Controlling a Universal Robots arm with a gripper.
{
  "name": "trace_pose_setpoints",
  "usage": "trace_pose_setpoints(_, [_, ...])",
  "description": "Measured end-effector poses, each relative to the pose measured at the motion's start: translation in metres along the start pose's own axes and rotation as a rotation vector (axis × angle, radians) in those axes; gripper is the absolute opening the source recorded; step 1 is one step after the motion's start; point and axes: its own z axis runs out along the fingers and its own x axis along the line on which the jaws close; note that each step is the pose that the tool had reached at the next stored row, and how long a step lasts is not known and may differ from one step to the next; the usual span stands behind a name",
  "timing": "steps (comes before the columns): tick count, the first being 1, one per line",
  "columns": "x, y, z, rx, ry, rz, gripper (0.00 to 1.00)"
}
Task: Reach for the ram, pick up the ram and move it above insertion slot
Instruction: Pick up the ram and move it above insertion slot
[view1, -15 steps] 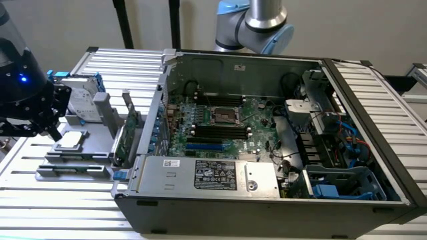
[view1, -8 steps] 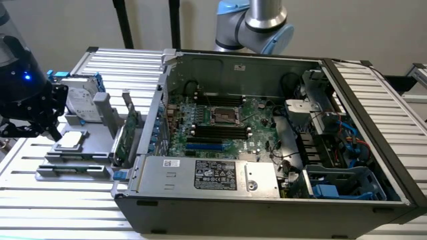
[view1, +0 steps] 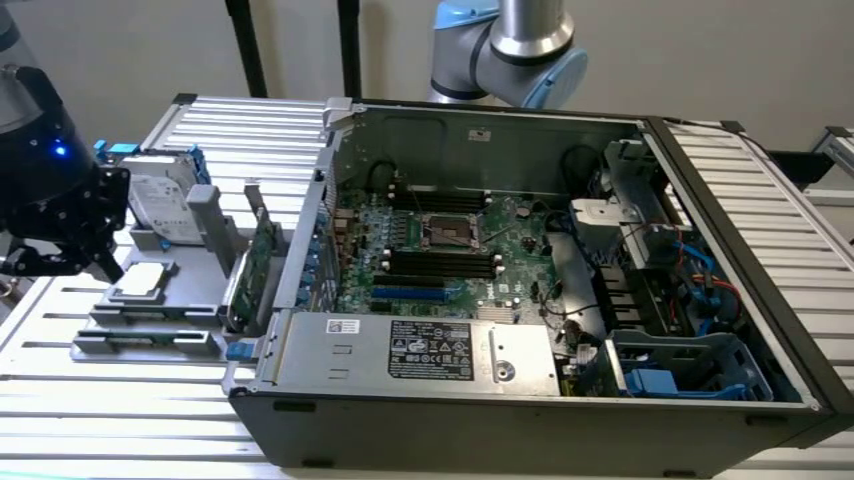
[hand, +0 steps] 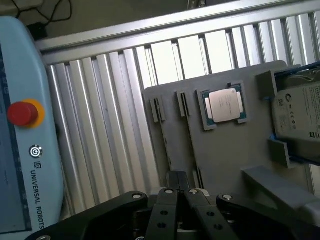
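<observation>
You're in the reach step, I judge: your hand (hand: 177, 186) hangs empty, black fingers pressed together, at the exterior view's left of the matte grey holder (view1: 194, 270). The ram (view1: 147, 337), a thin flat stick, stands on edge along the holder's camera-facing side. Gripping it calls for spread fingers squared to that edge. Right of the holder, long black slots (view1: 441, 262) lie in the open metal case (view1: 534, 125).

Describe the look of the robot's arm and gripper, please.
The gripper is black, with jointed link fingers held by silver bolts. Its black wrist body shows a small blue light. The arm segment behind the computer case is silver with pale blue joint caps.
</observation>
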Motion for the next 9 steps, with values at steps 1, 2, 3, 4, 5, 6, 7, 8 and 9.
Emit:
trace_pose_setpoints(1, [0.0000,0.0000,0.0000,0.0003,0.0007,-0.018,0.11])
trace_pose_setpoints(2, [0.0000,0.0000,0.0000,0.0006,0.0013,-0.036,0.11])
trace_pose_setpoints(3, [0.0000,0.0000,0.0000,0.0008,0.0019,-0.054,0.11])
trace_pose_setpoints(4, [0.0000,0.0000,0.0000,0.0013,0.0025,-0.072,0.11])
trace_pose_setpoints(5, [0.0000,0.0000,0.0000,0.0013,0.0030,-0.087,0.11])
trace_pose_setpoints(6, [0.0000,0.0000,0.0000,0.0014,0.0032,-0.092,0.11])
trace_pose_setpoints(7, [0.0000,0.0000,0.0000,0.0014,0.0032,-0.092,0.11])
trace_pose_setpoints(8, [0.0000,0.0000,0.0000,0.0014,0.0033,-0.092,0.11])
trace_pose_setpoints(9, [0.0000,0.0000,0.0000,0.0014,0.0032,-0.092,0.11])
